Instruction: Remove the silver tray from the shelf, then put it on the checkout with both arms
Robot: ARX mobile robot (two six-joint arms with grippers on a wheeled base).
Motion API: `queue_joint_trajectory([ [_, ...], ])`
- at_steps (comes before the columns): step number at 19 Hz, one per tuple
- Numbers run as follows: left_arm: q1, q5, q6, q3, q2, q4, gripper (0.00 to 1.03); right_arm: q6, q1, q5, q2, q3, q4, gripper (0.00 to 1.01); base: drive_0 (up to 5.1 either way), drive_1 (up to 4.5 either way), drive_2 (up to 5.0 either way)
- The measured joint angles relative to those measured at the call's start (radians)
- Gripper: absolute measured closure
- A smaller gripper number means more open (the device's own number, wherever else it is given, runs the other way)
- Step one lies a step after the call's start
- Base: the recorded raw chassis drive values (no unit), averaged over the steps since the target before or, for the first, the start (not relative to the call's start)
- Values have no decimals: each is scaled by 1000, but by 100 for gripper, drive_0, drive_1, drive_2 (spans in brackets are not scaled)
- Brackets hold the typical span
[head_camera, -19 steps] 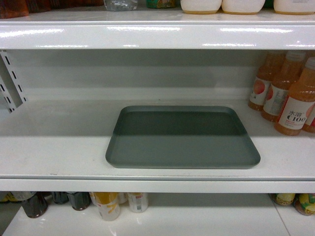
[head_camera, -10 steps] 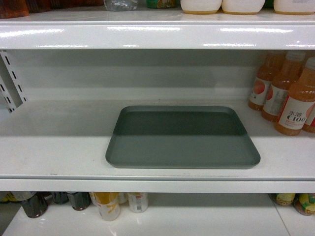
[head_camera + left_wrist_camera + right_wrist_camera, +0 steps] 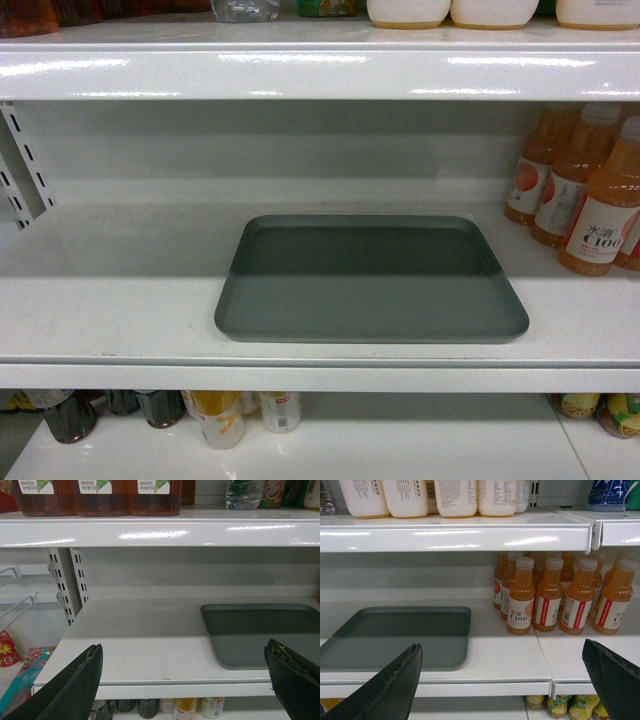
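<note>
Nothing done yet: silver tray [image 3: 370, 280] lies flat on the shelf [image 3: 110, 300], untouched, orange juice bottles [image 3: 550, 595] beside it. Left pincer [image 3: 185, 680] and right pincer [image 3: 502, 680] both wide, short of the shelf lip; grasp, lift-off, checkout placement all remain

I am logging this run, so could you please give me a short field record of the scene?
tray: silver tray lies flat on the shelf, ungrasped
tray contents: nothing
neighbours: orange drink bottles to its right, apart from it
left end effector: open, short of the shelf lip, near the tray's left end
right end effector: open, short of the lip, near the tray's right end
task stage: tray not yet lifted
</note>
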Motion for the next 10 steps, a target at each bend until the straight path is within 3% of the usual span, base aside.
queue_joint_trajectory([
  [6,0,0,0,0,0,0,5,0,0,0,0,0,0,3,0,0,0],
  [7,-15,-42,-3,20,18,-79,5,-3,8,-10,42,37,-129,3,0,0,0],
  [8,-95,-181,-22,106,165,-251,5,5,16,-26,185,79,-183,3,0,0,0],
  [9,-148,-233,-31,153,315,-257,5,21,20,-47,287,87,-142,3,0,0,0],
  [10,-181,-246,-34,165,451,-188,5,33,22,-64,388,87,-76,3,0,0,0],
])
